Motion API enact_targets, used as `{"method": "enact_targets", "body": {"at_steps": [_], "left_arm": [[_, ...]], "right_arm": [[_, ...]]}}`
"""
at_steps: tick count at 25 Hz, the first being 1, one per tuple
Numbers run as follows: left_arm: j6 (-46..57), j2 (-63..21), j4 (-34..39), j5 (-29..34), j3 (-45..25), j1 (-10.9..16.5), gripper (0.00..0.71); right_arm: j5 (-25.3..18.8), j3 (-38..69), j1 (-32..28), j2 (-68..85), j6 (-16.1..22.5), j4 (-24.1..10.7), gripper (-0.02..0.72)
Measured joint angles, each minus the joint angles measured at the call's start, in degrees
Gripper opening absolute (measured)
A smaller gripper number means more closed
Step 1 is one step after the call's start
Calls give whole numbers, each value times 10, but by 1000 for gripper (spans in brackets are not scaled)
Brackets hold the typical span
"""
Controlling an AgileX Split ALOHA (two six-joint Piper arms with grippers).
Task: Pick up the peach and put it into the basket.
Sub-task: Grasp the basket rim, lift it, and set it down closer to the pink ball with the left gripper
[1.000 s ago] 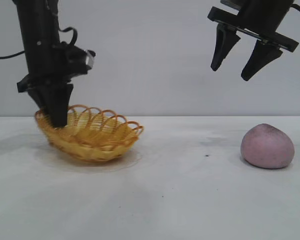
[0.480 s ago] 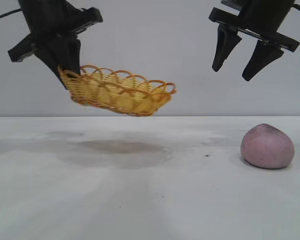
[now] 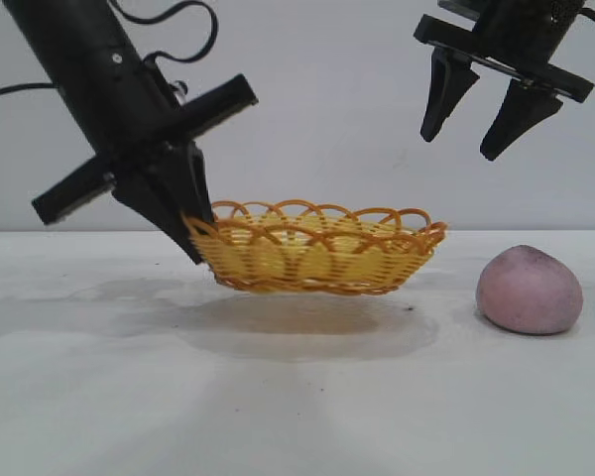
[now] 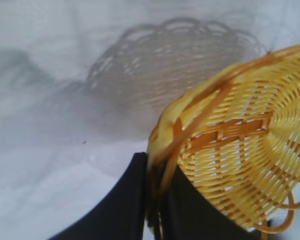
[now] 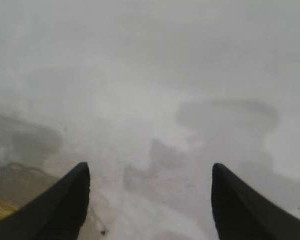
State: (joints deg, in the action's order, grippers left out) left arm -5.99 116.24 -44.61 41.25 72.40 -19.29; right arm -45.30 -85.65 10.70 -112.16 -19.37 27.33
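Note:
The yellow wicker basket (image 3: 317,253) with its orange looped rim hangs just above the table near the middle, roughly level. My left gripper (image 3: 196,238) is shut on the basket's left rim; the left wrist view shows the two black fingers (image 4: 125,205) pinching the woven edge of the basket (image 4: 240,150). The dull pink peach (image 3: 529,291) rests on the table at the right, apart from the basket. My right gripper (image 3: 461,144) hangs open high above and a little left of the peach, with nothing between its fingers (image 5: 65,202). The peach is out of sight in the right wrist view.
The white table (image 3: 297,397) spreads under everything, with the basket's shadow (image 3: 297,327) below it. A plain grey wall stands behind. A small dark speck (image 3: 411,308) lies between basket and peach.
My left gripper has lifted the basket off the table at the left, carried it rightward and brought it down low near the middle, levelling it. The right gripper and the peach have stayed put.

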Motion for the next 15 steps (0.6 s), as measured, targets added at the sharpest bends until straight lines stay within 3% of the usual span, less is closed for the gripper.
{"method": "enact_targets", "body": {"at_steps": [13, 14, 15], "left_arm": [[14, 30, -28, 4, -1, 0, 0], [14, 30, -28, 4, -1, 0, 70], [14, 30, -28, 4, -1, 0, 70]], "right_arm": [[0, 0, 0, 0, -9, 0, 444], [0, 0, 0, 0, -9, 0, 444], [0, 0, 0, 0, -9, 0, 444]]}}
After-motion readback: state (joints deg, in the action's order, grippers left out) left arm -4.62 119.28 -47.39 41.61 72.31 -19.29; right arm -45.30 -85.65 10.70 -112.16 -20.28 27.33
